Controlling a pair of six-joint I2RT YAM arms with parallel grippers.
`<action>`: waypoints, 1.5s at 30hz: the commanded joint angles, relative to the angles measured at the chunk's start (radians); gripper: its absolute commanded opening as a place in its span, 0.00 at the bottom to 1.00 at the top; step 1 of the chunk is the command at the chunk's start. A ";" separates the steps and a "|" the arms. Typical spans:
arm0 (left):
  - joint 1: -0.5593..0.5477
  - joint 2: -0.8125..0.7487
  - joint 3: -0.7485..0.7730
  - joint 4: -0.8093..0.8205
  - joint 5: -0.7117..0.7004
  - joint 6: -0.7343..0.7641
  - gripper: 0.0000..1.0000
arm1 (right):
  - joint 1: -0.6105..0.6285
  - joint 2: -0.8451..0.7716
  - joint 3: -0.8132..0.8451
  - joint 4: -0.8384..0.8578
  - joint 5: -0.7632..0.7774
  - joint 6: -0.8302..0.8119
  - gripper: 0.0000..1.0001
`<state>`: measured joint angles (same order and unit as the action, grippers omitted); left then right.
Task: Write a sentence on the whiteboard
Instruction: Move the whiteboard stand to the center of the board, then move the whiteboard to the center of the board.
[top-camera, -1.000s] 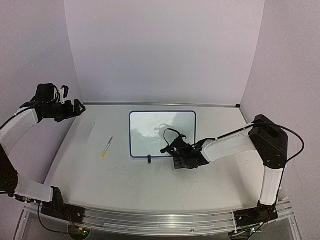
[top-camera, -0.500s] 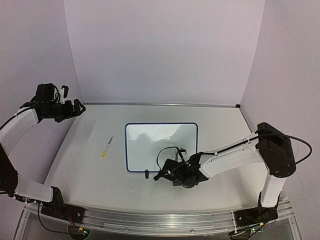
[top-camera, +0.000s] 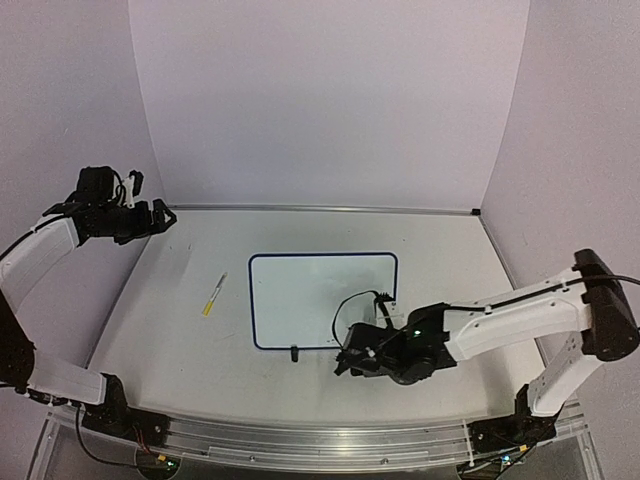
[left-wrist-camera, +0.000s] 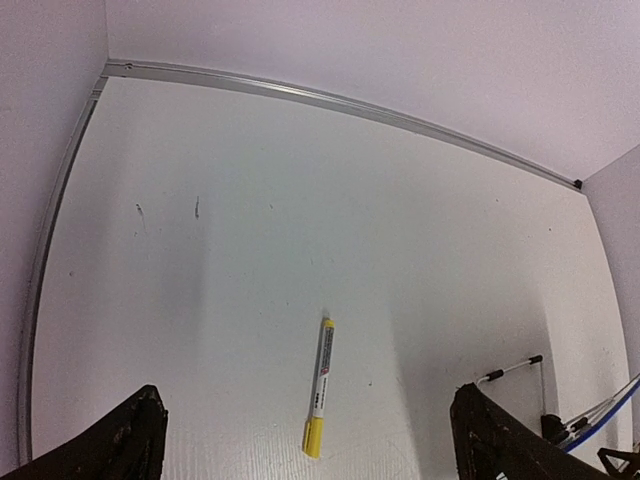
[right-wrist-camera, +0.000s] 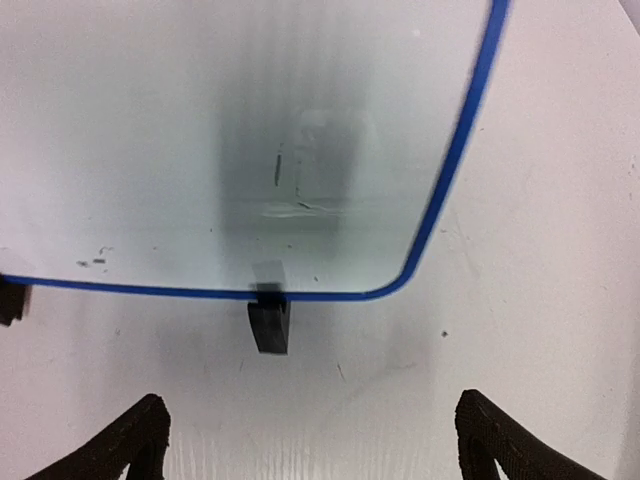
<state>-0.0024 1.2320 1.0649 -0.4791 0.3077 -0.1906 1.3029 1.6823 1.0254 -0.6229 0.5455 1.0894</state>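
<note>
Two claws are in view, and neither grips anything. Well left of the whiteboard (top-camera: 300, 290) and beyond its far edge, the left claw (top-camera: 160, 215) hangs raised over the counter (top-camera: 180, 335), its fingers spread wide with nothing between them. Just left of the whiteboard and clear of it, a slim marker (left-wrist-camera: 321, 385) lies flat with its yellow end toward the near side. It looks light, smooth and likely to roll, so the middle of the barrel seems the best place to pinch it. The whiteboard itself appears to lie flat mid-counter with its long side running across. No sentence can be read on it, and only a few faint specks show toward its near right corner. I judge the board stiff, light and glossy, so it would probably skate on the counter under a pressing tip. The thin blue frame (right-wrist-camera: 437, 200) at an edge or corner looks the better place to steady it than the slick face. At the whiteboard's near edge, toward that right corner, the right claw (right-wrist-camera: 310, 420) hovers released and empty. One small black foot (right-wrist-camera: 269, 322) of the board sits just ahead of it.
</note>
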 joint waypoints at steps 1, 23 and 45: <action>-0.091 -0.006 -0.005 -0.001 -0.054 -0.023 0.97 | 0.014 -0.205 -0.072 -0.072 0.059 -0.018 0.98; -0.573 -0.061 -0.373 0.024 -0.418 -0.493 0.93 | -0.787 -0.367 -0.217 0.296 -0.479 -0.552 0.98; -0.785 0.257 -0.200 0.127 -0.501 -0.570 0.95 | -0.790 -0.455 -0.303 0.354 -0.437 -0.463 0.98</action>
<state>-0.7706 1.4575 0.8071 -0.3910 -0.1698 -0.7438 0.5137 1.2612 0.7340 -0.2932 0.0881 0.6075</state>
